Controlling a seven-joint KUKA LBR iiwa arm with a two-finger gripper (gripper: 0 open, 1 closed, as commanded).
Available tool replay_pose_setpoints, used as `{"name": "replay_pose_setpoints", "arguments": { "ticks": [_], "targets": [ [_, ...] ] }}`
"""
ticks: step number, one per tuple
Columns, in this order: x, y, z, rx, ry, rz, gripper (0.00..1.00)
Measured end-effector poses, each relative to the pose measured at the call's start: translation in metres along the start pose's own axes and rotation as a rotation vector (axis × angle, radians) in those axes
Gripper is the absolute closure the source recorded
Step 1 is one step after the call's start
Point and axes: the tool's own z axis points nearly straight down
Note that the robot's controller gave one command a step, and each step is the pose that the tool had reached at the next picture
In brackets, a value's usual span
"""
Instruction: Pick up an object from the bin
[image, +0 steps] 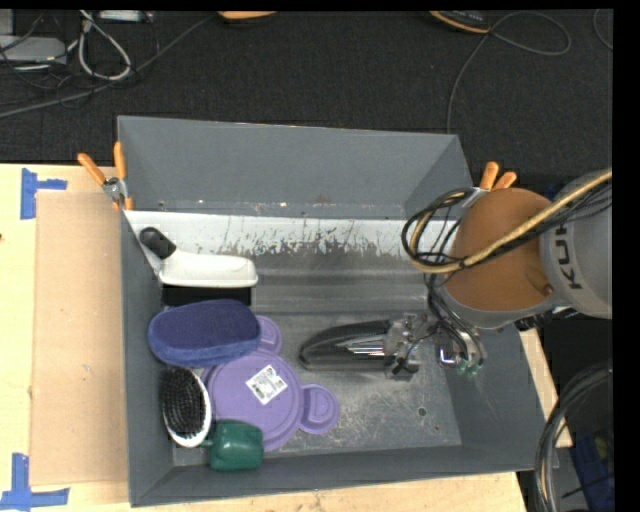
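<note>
1. Camera view, where things are: the hand (405, 350) is low in the grey metal bin (300, 180), at the right-hand end of a long, glossy black object with a silvery streak (345, 347) that lies flat mid-floor, pointing left to right.
2. Camera view, state of the hand: it meets that end of the object, but whether it is apart, together or clamped on it cannot be told from here; the wrist's orange cover (495, 255) and cables crowd the spot.
3. Camera view, neighbours: a round purple plastic lid with a white label (262, 388) lies just left of and below the black object. Further left are a blue oval pad (205, 332), a black-bristled brush in a white frame (186, 405), a small dark green block (236, 447) and a white-and-black object against the back wall (205, 272).
4. Doing the step well, as I judge it:
   - The grip should span the object's narrow width, not its length, and sit far enough in from the tip that it cannot squirt out.
   - The surface looks slick and rounded, so close firmly before lifting.
   - Held by one end, the object will likely droop; lift straight up, clear of the purple lid.
</note>
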Motion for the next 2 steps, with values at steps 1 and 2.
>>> {"name": "replay_pose_setpoints", "arguments": {
  "ticks": [1, 2],
  "targets": [
    [0.001, 0.003, -0.079, 0.0, 0.004, -0.144, 1.0],
    [-0.001, 0.003, -0.114, 0.0, 0.0, -0.181, 1.0]
  ]
}}
